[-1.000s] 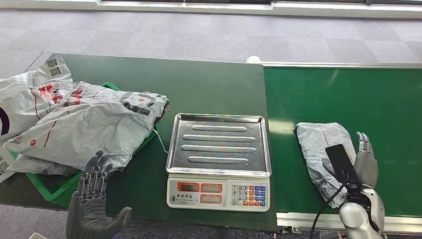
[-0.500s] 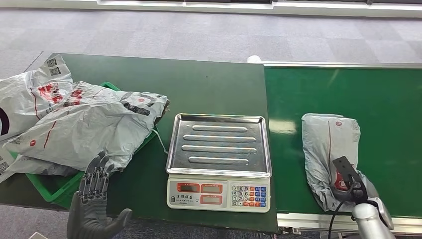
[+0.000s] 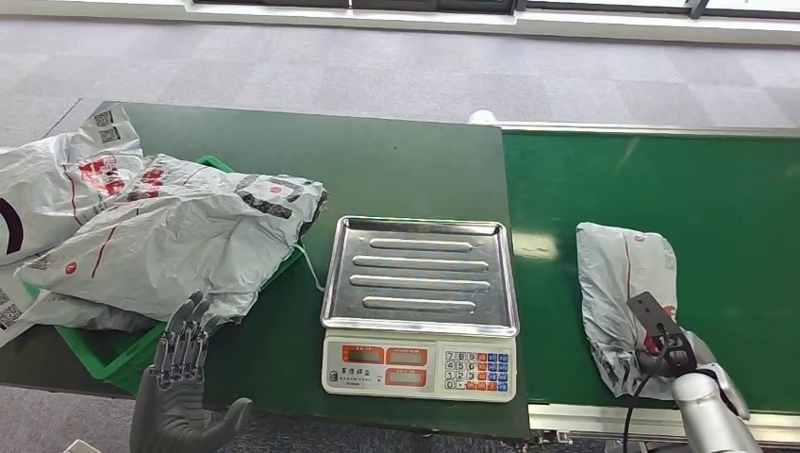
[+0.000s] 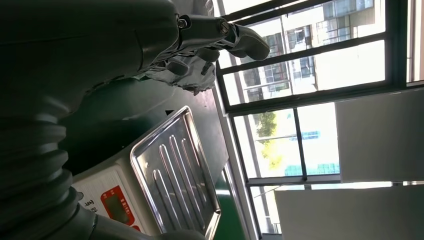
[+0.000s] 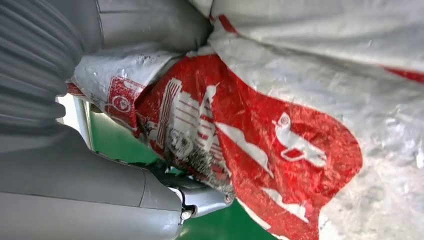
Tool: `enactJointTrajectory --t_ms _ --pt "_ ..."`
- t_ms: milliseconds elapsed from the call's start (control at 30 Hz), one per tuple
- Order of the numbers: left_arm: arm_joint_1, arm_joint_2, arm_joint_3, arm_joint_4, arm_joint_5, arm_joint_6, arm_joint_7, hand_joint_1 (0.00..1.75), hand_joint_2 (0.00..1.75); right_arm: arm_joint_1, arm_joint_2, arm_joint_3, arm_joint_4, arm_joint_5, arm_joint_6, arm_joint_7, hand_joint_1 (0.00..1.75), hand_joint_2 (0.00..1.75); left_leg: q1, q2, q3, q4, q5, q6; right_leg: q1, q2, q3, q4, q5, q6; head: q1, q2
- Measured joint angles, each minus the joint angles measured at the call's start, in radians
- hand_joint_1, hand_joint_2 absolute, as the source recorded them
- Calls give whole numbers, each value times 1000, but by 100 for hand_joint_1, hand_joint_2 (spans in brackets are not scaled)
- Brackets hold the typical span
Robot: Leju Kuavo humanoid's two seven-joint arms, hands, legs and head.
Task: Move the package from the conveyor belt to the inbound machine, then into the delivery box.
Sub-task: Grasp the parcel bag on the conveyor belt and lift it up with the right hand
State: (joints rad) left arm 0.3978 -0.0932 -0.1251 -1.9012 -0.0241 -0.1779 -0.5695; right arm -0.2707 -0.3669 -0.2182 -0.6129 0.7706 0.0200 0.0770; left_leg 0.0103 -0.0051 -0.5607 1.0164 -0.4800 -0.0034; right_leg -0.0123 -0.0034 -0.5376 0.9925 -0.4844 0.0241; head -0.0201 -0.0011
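Observation:
A grey plastic package (image 3: 623,283) with red print lies on the green conveyor belt (image 3: 717,189) at the right. My right hand (image 3: 703,382) is at its near end, by the belt's front edge, and grips that end. In the right wrist view the package's (image 5: 300,125) crumpled red-printed film presses against the palm, with the thumb (image 5: 200,197) under it. The scale (image 3: 420,359) with its bare steel tray (image 3: 420,274) stands left of the belt. My left hand (image 3: 179,377) hovers open at the table's near edge, beside the basket; in the left wrist view its fingers (image 4: 220,35) are spread.
A green basket (image 3: 113,359) at the left holds several large grey packages (image 3: 170,245) that spill over its rim. The scale's keypad (image 3: 476,371) faces me. A metal rail (image 3: 585,415) edges the belt's front. The dark green table (image 3: 377,160) lies behind the scale.
My right hand came down onto the near end of the package and closed on it. The package turned, now showing red print, and shifted slightly right. The left hand barely moved.

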Motion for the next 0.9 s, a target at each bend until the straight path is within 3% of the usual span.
enactJointTrajectory --t_ms 233,367,467,600,700,800,867,900 --pt "2 -9 0 -9 -14 -38 17 0 175 41 11 -5 -80 -1 -95 -34 175 175 0 -1 -3 0 0 0 0 0 -2 1 0 0 0 0" --pt "2 -20 5 -14 -19 -46 21 0 175 96 35 -34 -195 -51 -180 -106 175 175 -1 -1 -8 -1 0 0 0 -1 -7 2 0 0 0 0" --pt "4 -33 14 -20 -22 -46 18 0 175 143 77 -77 -345 -176 -347 -280 175 175 -1 -1 -10 -1 0 0 0 -1 -10 3 -1 -1 0 0" --pt "5 -44 16 -23 -28 -32 4 0 175 213 153 -112 -653 -391 -607 -553 175 175 -1 -2 -10 -1 0 -1 0 -2 -11 4 -2 -3 0 0" --pt "4 -46 16 -23 -27 -18 -3 0 175 258 186 -108 -852 -454 -694 -626 175 175 -1 -2 -10 -1 -1 -2 0 -2 -11 5 -3 -4 0 0" --pt "3 -46 16 -23 -23 -5 -9 0 175 295 202 -82 -1010 -506 -684 -637 175 175 -1 -1 -10 -1 -1 -2 0 -2 -11 5 -3 -4 0 0" --pt "1 -45 16 -20 -21 -2 -16 0 175 308 192 -35 -1082 -519 -579 -571 175 175 -1 0 -14 -2 -2 -3 0 0 -11 5 -3 -5 0 0" --pt "-1 -45 16 -17 -23 -3 -22 0 175 308 179 2 -1106 -511 -483 -506 175 175 -1 2 -15 -2 -3 -4 0 1 -11 5 -4 -5 0 0"
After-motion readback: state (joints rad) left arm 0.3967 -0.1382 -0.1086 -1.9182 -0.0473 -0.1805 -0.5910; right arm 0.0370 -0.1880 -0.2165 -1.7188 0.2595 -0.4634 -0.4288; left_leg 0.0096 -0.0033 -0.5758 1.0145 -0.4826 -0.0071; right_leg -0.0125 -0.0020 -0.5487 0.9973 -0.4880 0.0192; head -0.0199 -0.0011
